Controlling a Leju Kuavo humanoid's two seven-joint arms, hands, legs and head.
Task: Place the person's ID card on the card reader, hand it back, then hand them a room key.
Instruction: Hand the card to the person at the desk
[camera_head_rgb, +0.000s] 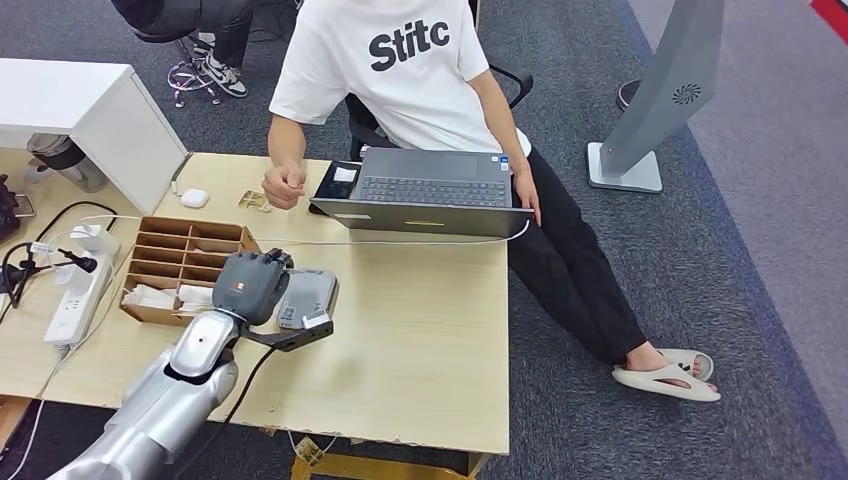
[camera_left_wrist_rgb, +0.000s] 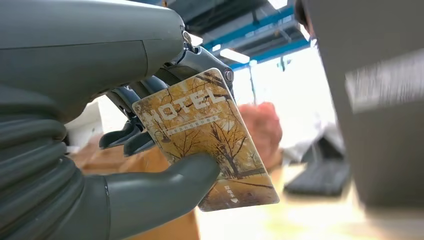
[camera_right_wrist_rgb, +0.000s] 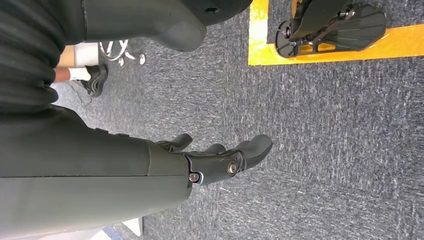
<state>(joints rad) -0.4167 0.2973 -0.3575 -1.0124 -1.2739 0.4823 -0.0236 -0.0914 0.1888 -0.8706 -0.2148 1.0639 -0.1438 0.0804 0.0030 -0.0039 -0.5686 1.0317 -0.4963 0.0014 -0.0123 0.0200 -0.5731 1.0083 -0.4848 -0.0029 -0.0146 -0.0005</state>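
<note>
Left hand is up over the wooden surface, just above the grey card reader and beside the compartment box. In the left wrist view the left hand pinches the room key: thumb pressed on the card's face, darker fingers behind it. Card is yellow-brown with autumn trees and "HOTEL" printed on it, tilted, held clear of the surface.

Whether the hand touches the reader in the head view: cannot tell, the hand covers part of it. ID card: can't make it out.

Person in a white T-shirt sits across the surface. One hand is a loose fist resting on the far edge of the surface, the other hand is at the right corner of the open laptop. The fist also shows blurred behind the key card in the wrist view.

Right hand hangs off the surface over dark grey carpet, fingers apart and only lightly curved, holding nothing.

Also on the surface: white power strip with cables at the left edge, white earbud case near the box.
</note>
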